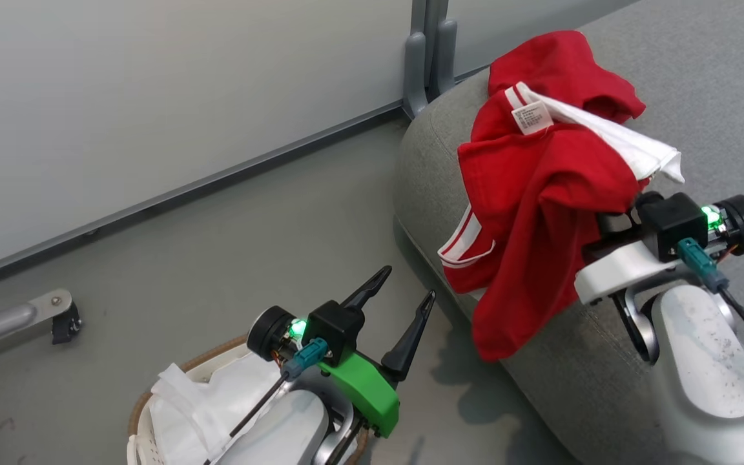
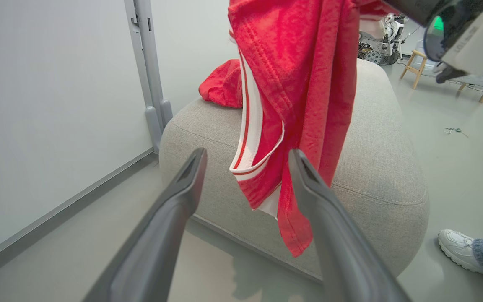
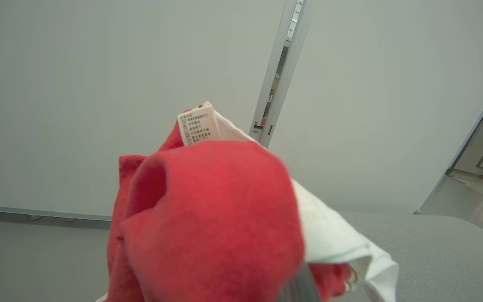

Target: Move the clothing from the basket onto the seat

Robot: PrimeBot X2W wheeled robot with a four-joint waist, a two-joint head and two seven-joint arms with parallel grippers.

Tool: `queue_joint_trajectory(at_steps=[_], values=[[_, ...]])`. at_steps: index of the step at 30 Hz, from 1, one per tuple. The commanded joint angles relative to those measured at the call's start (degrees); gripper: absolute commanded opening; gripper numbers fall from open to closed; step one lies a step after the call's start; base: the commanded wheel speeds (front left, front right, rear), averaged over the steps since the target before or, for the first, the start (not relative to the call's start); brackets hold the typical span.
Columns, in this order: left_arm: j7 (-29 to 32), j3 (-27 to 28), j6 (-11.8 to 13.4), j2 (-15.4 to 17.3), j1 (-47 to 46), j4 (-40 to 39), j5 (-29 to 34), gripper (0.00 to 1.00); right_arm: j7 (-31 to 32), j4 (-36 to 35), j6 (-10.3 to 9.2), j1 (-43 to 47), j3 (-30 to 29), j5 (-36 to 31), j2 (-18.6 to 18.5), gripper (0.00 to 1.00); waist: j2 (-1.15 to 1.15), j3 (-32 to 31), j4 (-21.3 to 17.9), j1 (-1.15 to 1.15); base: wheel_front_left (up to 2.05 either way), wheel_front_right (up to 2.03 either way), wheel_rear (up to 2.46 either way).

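Note:
The red clothing (image 1: 540,187) with white stripes and a small white label hangs from my right gripper (image 1: 611,223), which is shut on it above the grey seat (image 1: 701,84). Its lower end dangles over the seat's front edge. The fabric (image 3: 212,218) covers the right gripper's fingers. Another red bundle (image 2: 220,86) lies on the far part of the seat (image 2: 384,167). My left gripper (image 1: 407,284) stands open and holds nothing, above the basket (image 1: 217,352) with its white liner (image 1: 185,400). The hanging garment (image 2: 300,84) is just beyond the left gripper (image 2: 247,155).
A pale wall panel with a grey post (image 1: 427,51) runs behind the seat. A metal bar with a dark foot (image 1: 55,316) lies on the floor at the left. A person's white shoe (image 2: 459,247) stands by the seat; wooden stools (image 2: 417,67) are farther off.

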Motion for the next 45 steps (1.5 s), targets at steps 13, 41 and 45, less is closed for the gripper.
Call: queue_joint_trajectory(at_steps=[13,41,45], values=[[0.0,0.1,-0.2,0.8,-7.6,-0.9,3.4,1.0,1.3,12.9,-0.07,-31.6,-7.8,4.6,-16.0,0.0,-0.01,15.8,7.9,0.0,0.0,0.0,0.0],[0.0,4.1,-0.2,2.2,-10.9,-3.7,7.1,1.0,-0.3,39.6,-0.08,-31.9,-20.8,-1.9,-19.8,1.0,-0.01,28.0,11.0,0.0,0.0,0.0,0.0],[0.0,4.5,-0.2,2.0,-10.0,-3.9,6.6,1.0,-0.3,36.2,-0.08,-28.7,-20.6,-1.9,-18.3,1.0,-0.01,26.0,10.1,0.0,0.0,0.0,0.0]])
